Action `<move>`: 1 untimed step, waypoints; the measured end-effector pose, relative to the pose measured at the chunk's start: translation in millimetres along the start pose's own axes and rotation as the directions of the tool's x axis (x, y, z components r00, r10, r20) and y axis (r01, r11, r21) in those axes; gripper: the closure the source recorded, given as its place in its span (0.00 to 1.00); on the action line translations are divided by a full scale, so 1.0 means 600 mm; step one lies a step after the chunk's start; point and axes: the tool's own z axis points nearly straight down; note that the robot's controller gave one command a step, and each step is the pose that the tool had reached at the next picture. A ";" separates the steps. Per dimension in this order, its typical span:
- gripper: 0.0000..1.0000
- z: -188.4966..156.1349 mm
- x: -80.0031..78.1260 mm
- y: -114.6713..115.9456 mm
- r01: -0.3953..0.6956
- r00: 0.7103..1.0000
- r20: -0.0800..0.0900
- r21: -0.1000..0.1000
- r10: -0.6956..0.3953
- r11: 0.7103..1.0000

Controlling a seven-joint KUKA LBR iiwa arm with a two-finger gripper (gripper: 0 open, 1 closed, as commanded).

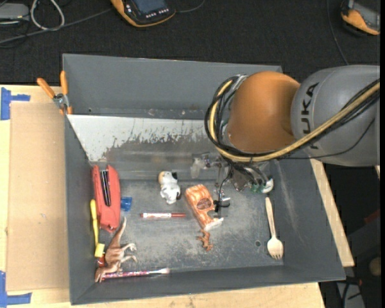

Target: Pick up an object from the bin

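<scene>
My gripper (223,199) hangs below the arm's orange cover, right of the bin's middle. Its lower end sits at the right edge of an orange and white toy piece (201,205) that lies tilted on the bin floor. A small white figurine (169,186) lies just left of that piece. A short red stick (163,215) lies flat further left. A tiny brown figure (205,240) sits below the orange piece. A pale wooden fork (273,231) lies to the right, prongs toward the front wall.
Along the left wall lie a red tool (106,197), a yellow pencil (94,228), a small blue bit (126,204), a brown toy dinosaur (119,253) and a red pen (138,273). A green and white item (265,185) sits under the arm's cover.
</scene>
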 end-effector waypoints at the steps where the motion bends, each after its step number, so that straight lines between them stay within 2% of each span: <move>1: 0.00 0.032 0.002 -0.026 -0.161 0.987 -0.001 -0.001 0.161 0.987</move>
